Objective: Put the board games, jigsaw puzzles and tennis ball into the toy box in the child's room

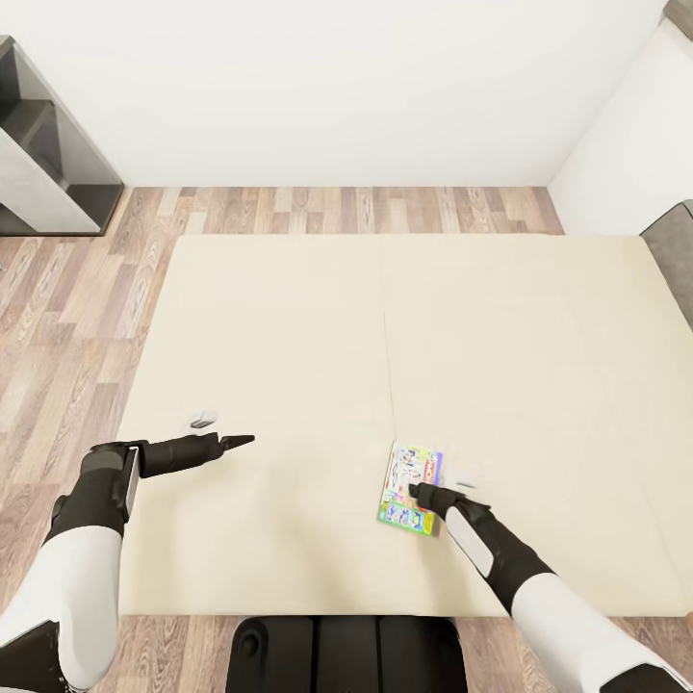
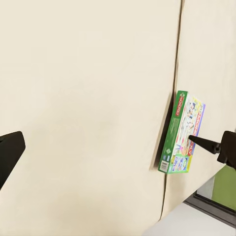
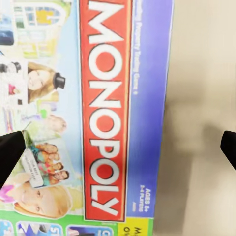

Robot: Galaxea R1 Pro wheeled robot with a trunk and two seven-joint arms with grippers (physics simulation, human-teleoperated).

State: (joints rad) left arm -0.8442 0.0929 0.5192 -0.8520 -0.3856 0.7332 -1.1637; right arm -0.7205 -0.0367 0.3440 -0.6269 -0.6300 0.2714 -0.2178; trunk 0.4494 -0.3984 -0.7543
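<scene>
A green-blue "Monopoly" board game (image 1: 411, 486) lies flat on the beige mattress of the bed (image 1: 318, 337), near its front edge. My right gripper (image 1: 421, 494) hovers just over the box's middle. In the right wrist view it is open (image 3: 118, 150), its dark fingertips (image 3: 10, 155) spread wide over the box's printed lid (image 3: 105, 108). My left gripper (image 1: 237, 441) hangs over bare mattress well to the box's left, pointing toward it and open. The left wrist view has the box (image 2: 182, 132) seen edge-on, with a dark finger (image 2: 204, 143) over it.
Wood-plank floor (image 1: 58, 318) runs around the bed's left and far sides. A dark grey low shelf unit (image 1: 48, 154) stands at the far left against the white wall. The grey headboard (image 1: 676, 252) is at the right. Two small pale gripper parts show beside my wrists.
</scene>
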